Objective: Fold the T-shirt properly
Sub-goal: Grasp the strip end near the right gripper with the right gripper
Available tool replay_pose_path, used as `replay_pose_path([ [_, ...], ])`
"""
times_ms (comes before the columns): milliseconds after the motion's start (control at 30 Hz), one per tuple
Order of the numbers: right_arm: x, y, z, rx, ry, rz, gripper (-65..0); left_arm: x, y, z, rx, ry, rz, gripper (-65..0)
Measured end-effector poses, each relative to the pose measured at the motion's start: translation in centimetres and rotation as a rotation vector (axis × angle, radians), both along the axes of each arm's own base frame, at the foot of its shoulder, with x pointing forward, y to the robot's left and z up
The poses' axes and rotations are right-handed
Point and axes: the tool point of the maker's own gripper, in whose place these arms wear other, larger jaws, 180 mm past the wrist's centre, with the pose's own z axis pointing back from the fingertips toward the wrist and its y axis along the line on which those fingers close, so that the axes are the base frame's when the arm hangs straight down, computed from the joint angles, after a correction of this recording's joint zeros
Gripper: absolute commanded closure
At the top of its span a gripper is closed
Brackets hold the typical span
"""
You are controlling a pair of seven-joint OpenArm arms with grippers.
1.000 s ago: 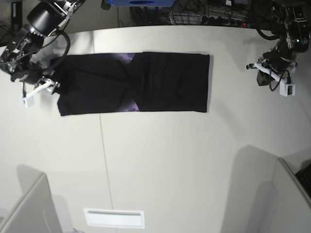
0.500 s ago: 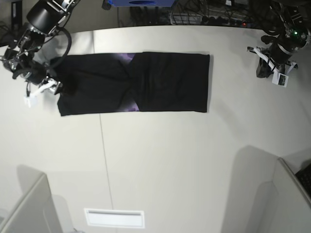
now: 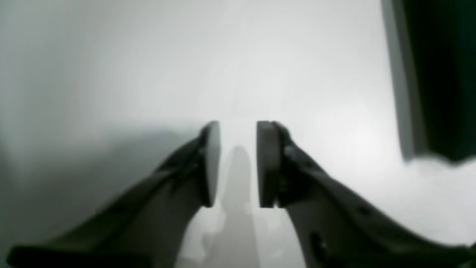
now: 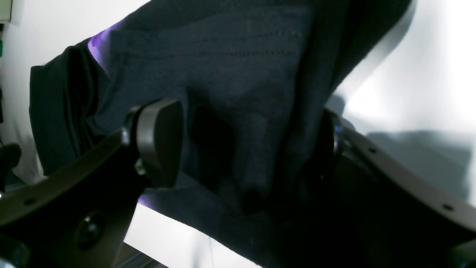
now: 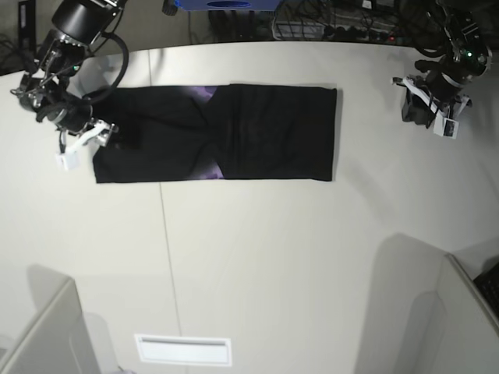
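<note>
Black T-shirt (image 5: 234, 132) edge between spread right end effector (image 4: 241, 145).

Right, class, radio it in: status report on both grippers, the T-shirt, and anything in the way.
Left gripper slightly open, empty, off the cloth. Right gripper wide open, straddling the T-shirt end. Shirt folded into a long band on the table. Nothing in the way.

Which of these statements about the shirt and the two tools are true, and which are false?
1. The T-shirt lies on the table as a long band. True.
2. The left tool grips the shirt. False: its pads are apart with only table between them.
3. The right tool is at one end of the shirt, jaws wide around a bunch of cloth. True.
4. The shirt shows green print. False: purple shows at its middle.
</note>
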Motion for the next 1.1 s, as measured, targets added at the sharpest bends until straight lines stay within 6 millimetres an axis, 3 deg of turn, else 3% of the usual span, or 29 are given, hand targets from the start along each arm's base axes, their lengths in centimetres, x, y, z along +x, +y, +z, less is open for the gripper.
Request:
replay_pose_path([
  [100,-0.1,0.0,0.0,-0.003,0.010,0.009,-39.9,0.8,-2.1,-0.4,-0.036,-0.006,-0.035,-18.3],
  [167,-0.2,-0.2,-0.2,-0.017,0.018,0.009,-28.5,1.1,-3.5,-1.0,-0.049,0.031,-0.074,-17.6],
  [267,-0.9,-0.1,-0.8,-0.017,0.050,0.019,-9.8,2.3,-5.6,-1.7,-0.082,0.045,-0.121,-3.5],
  [333,-1.1,0.0,-0.9,-0.016,0.059,0.021,0.0,3.2,-7.0,-2.4,-0.120,0.049,-0.137,0.0],
  [500,-0.7,0.0,-0.8,-0.025,0.062,0.029,0.0,3.7,-9.8,-3.6,-0.176,0.071,-0.203,0.0],
  [633,-0.6,-0.7,-0.4,-0.057,0.064,0.045,0.0,4.0,-13.9,-3.8,-0.215,0.083,-0.289,0.0],
  [867,1.1,-1.6,4.0,-0.176,-0.055,0.071,0.0,4.5,-19.5,-3.9,-0.273,0.095,-0.356,0.0],
  [967,0.7,-1.7,5.2,-0.230,-0.049,0.107,0.0,4.3,-21.8,-3.8,-0.296,0.106,-0.395,0.0],
  [1100,0.8,-0.4,7.2,-0.257,-0.090,0.137,0.0,4.1,-23.5,-3.9,-0.310,0.120,-0.413,0.0],
])
